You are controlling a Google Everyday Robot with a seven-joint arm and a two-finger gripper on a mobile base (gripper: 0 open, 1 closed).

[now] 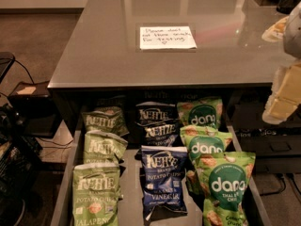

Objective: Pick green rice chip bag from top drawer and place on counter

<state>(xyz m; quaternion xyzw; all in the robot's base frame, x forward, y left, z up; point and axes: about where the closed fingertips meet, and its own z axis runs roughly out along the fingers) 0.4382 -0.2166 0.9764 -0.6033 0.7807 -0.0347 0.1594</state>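
Three light green "dang" rice chip bags lie in the right row of the open top drawer [64, 192]: a front one [228, 187], a middle one [207, 147] and a back one [202, 113] partly under the counter edge. The counter [108, 55] stretches behind the drawer, with a white handwritten note [167, 37] on it. My gripper [283, 95] hangs blurred at the right edge of the view, above and to the right of the drawer, apart from the bags and holding nothing that I can see.
Olive-green Kettle jalapeno bags [96, 192] fill the left row and dark blue Kettle bags [162, 178] the middle row. A lower dark shelf [273, 147] lies to the right of the drawer. Cables and dark equipment [19, 140] stand on the floor at the left.
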